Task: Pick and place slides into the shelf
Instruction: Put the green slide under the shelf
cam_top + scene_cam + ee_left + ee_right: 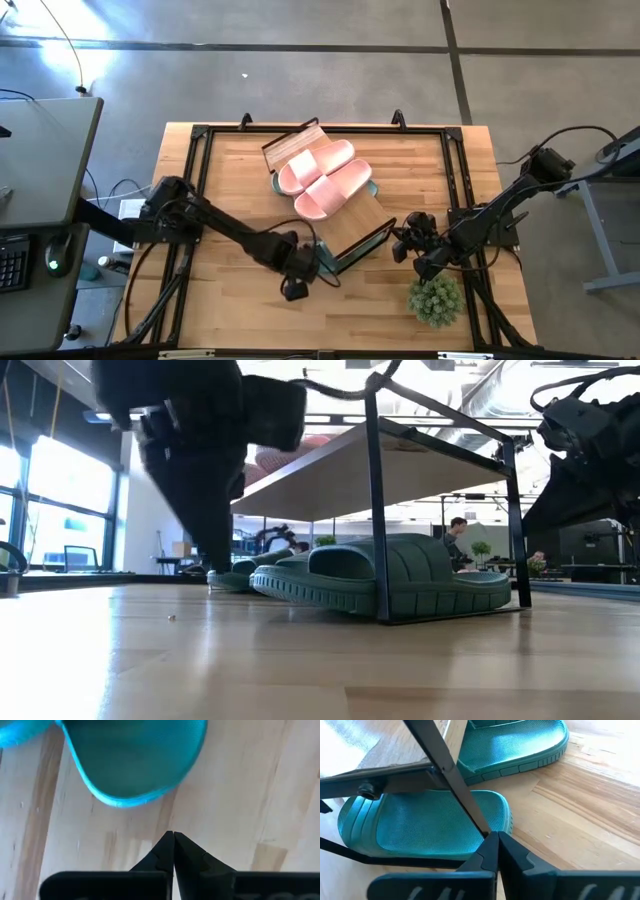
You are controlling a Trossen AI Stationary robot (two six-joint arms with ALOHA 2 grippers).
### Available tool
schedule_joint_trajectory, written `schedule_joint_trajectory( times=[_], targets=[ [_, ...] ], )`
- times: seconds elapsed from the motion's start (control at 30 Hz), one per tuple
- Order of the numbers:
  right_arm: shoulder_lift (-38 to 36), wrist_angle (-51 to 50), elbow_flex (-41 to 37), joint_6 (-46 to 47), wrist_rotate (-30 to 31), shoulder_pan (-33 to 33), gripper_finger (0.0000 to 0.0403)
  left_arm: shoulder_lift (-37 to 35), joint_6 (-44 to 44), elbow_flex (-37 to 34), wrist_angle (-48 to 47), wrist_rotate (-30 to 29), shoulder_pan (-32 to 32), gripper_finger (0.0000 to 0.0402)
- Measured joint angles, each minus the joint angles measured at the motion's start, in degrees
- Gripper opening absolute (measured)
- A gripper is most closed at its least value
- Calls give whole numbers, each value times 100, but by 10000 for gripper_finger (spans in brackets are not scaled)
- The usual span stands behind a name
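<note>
At the far left of the high view a grey side desk (50, 160) stands beside the wooden table (230, 170), with a keyboard (12, 262) and a mouse (57, 252) on it. The left arm reaches from the table's left edge toward the middle; the left gripper (296, 283) hangs just beside the near end of the shelf (365, 222), its fingers (192, 856) pressed together and holding nothing. Its wrist view shows the rounded end of one green slide (132, 757) lying on the boards a little ahead of the fingertips, apart from them.

The shelf lies slantwise across the middle of the table. On its plank top rest two pink slides (325, 178), side by side and touching. Under the plank the low view shows green slides (400, 575) on the tabletop: one full sandal nearest the camera and the end of at least one more behind it; how many lie there in all cannot be told. A thin black leg of the shelf frame (378, 500) crosses in front of the nearest one.

The right gripper (412, 243) sits just beside the shelf's right end, fingers (517, 857) clenched on nothing. In its wrist view a black frame bar runs across two green slides lying close ahead.

A small potted plant (435, 300) stands near the table's front right edge, close to the right arm. Beyond the table the low view shows people in the room.
</note>
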Motion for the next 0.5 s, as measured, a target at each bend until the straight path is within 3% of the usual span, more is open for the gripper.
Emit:
schedule_joint_trajectory(
  times=[0.5],
  targets=[
    [1, 167, -4, -124, -11, 2, 0, 557, -208, 1, 1055, -199, 74, 0]
  ],
)
